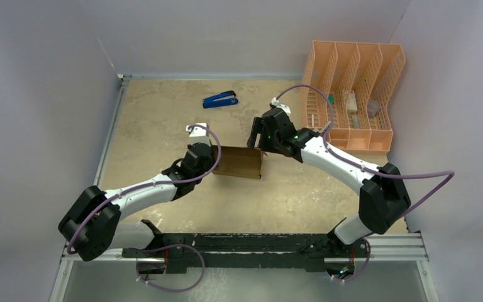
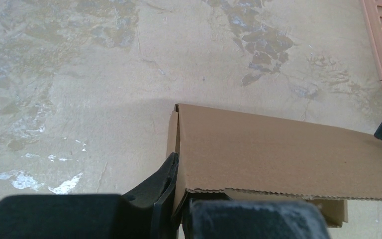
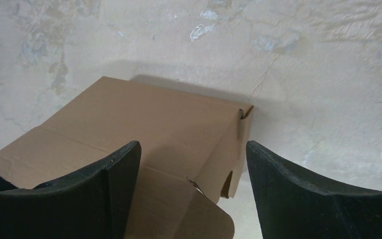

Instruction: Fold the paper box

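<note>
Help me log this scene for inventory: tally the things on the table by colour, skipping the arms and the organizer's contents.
Brown: 1, the paper box
Blue: 1, the stapler
Peach-orange: 1, the mesh organizer
Total: 3

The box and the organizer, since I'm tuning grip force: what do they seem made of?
The box: brown cardboard, matte, likely corrugated; its cut edge looks wavy. The organizer: probably plastic, peach-orange, moulded as an open mesh grid.
</note>
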`<state>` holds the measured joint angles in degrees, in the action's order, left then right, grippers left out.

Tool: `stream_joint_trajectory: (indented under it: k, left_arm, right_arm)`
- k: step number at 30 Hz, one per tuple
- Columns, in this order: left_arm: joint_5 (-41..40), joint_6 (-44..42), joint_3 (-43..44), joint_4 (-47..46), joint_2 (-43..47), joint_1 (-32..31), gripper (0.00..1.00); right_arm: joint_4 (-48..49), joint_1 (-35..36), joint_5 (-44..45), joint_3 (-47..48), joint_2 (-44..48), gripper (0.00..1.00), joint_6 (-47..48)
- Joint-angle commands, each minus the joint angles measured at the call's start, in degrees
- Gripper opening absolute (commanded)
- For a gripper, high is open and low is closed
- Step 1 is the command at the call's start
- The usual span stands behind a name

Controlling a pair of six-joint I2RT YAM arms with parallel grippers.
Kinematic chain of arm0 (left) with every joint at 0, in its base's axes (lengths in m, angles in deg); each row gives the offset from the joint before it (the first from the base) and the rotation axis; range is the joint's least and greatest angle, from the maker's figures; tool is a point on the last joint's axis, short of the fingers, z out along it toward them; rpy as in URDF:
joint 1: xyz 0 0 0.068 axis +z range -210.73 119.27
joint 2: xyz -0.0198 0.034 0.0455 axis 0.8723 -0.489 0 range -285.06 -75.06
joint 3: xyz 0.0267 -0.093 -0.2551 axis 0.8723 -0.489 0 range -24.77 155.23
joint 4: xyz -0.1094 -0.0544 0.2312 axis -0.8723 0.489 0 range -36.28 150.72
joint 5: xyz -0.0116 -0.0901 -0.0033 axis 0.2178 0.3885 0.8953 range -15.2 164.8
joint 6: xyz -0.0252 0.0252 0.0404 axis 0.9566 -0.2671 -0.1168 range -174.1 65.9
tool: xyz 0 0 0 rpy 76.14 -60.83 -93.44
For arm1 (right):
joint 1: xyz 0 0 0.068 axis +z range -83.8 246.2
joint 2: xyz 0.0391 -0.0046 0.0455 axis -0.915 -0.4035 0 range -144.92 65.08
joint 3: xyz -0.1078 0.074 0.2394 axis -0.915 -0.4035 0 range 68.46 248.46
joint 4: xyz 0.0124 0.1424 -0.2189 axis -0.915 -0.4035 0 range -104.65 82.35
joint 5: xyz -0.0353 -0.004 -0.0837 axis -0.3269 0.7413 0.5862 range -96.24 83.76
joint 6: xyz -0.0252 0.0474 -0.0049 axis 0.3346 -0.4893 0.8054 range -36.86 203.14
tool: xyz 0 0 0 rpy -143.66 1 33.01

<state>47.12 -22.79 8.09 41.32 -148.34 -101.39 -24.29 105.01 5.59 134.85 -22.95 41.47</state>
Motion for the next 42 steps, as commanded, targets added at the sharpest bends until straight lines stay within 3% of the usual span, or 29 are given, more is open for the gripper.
stream_joint_trajectory:
  k: [1,13,26,32,37,42]
  left_arm:
    - [1.82,2.47,0.48,0.95,0.07,-0.38,0.03]
    - [3.39,3.32,-0.19,1.92,3.58,-0.41,0.05]
    - [3.79,2.12,-0.57,2.02,4.69,-0.38,0.07]
    - [4.09,1.3,-0.82,2.13,4.32,-0.38,0.12]
    - [5.5,1.91,-3.06,2.14,5.61,-0.43,0.16]
    - [6.55,3.12,-3.92,5.24,8.51,-0.38,0.26]
  right_arm:
    - [4.01,-1.26,-5.78,-1.94,2.5,0.81,-8.35]
    - [15.07,-5.71,-16.67,-8.05,1.87,0.77,-21.52]
    - [22.96,-8.91,-25.28,-10.07,-1.39,0.76,-28.03]
    - [20.91,-8.99,-23.04,-9.22,-2.28,0.77,-24.15]
    - [21.93,-9.0,-21.27,-10.45,-1.99,0.77,-14.8]
    - [25.69,-9.08,-20.77,-13.87,-2.26,0.77,-8.22]
